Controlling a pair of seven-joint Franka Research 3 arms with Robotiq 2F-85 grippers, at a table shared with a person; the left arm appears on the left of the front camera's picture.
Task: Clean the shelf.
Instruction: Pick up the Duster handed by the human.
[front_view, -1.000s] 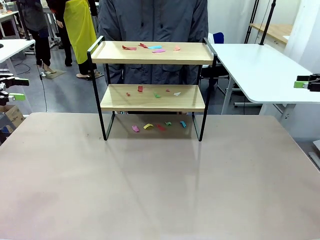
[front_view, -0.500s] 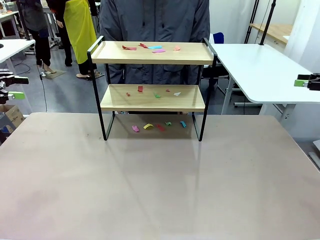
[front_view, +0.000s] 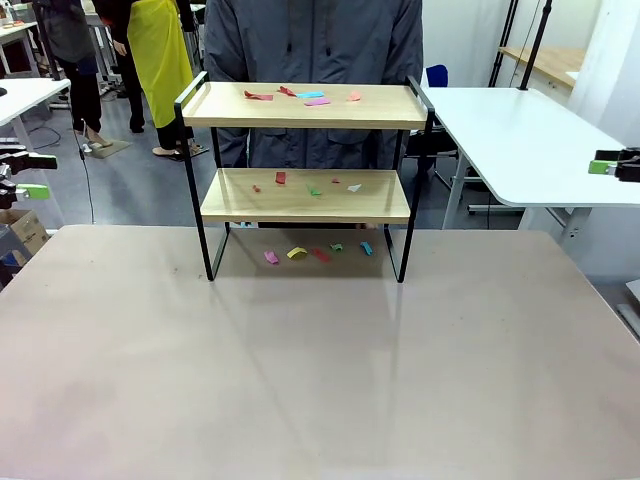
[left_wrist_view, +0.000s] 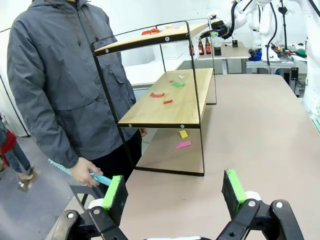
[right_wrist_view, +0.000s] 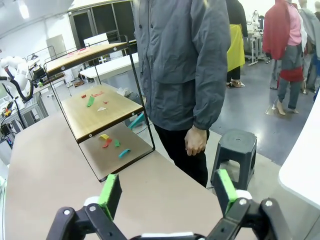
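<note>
Little has moved since the earlier frame: the person in the grey jacket (front_view: 315, 40) has shifted slightly behind the rack, and nothing on the counter has changed place.

The small two-tier shelf of light wooden boards in a thin black metal frame (front_view: 305, 118) stands upright at the far middle of the wide beige counter (front_view: 320, 380), directly in front of the person. Small coloured paper scraps (front_view: 310, 96) lie on the upper board, on the lower board and on the counter beneath the frame.

The left end effector (front_view: 40, 175) hangs beyond the counter's left edge, released and empty. The right end effector (front_view: 603, 161) hangs beyond the right edge in the same condition. The person's hand (left_wrist_view: 82, 170) holds a slim teal tool (left_wrist_view: 101, 178); its kind cannot be told.

Assessment: the cleaning appears not yet begun, as all three levels carry debris. The next move calls for one arm to take the teal tool from the person first, then travel in to the shelf and enter between the side rails without knocking the light frame. The scraps lie thin and flat, so a sweep with the tool is likely needed.
</note>
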